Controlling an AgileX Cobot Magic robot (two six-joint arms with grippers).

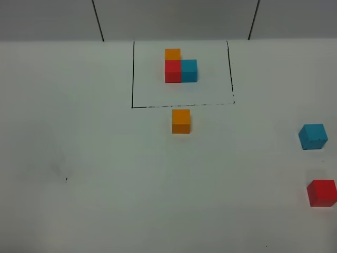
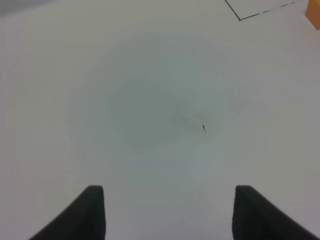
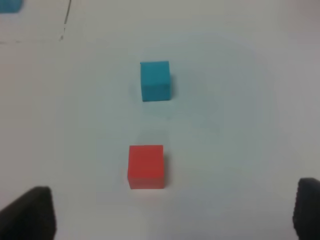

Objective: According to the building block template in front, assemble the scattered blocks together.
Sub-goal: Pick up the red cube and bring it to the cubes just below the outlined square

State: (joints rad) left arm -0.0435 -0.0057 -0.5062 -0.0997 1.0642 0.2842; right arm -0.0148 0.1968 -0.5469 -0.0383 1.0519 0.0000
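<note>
Red cube (image 1: 321,192), small, matte

High cam looks down over the whole surface (image 1: 105,184); both wrist cams sit close, angled down. Right one shares the red cube (image 1: 321,192) and teal cube (image 1: 313,136).

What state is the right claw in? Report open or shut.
Open. On the right claw the jaws stand far apart, touching nothing; the red cube lies free ahead of them.

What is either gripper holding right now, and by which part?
Nothing. The left gripper and right gripper are both open and empty; the red cube sits untouched.
</note>
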